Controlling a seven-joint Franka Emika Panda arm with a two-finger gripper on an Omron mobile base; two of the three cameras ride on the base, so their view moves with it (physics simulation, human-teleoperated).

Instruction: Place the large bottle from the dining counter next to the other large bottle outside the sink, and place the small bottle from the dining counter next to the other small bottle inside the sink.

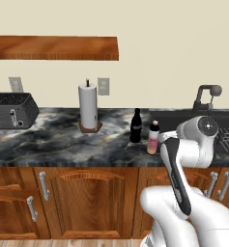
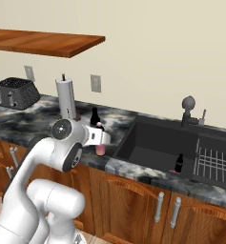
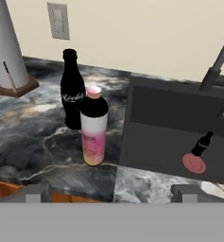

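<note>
At the bottom of the hand view, the fingers (image 3: 111,191) stand wide apart with nothing between them, back from the worktop's (image 3: 33,137) front edge. Just beyond, near that edge, the pink bottle (image 3: 94,126) stands upright, long axis vertical, cap pointing up. Directly behind it and just beside it stands the black bottle (image 3: 72,90), also upright and a little taller. To their right lies the dark sink (image 3: 170,132); inside it a small dark bottle (image 3: 202,143) stands by a pink drain disc (image 3: 194,163). Farther back-left, a paper towel roll (image 1: 88,105) stands upright near the wall.
</note>
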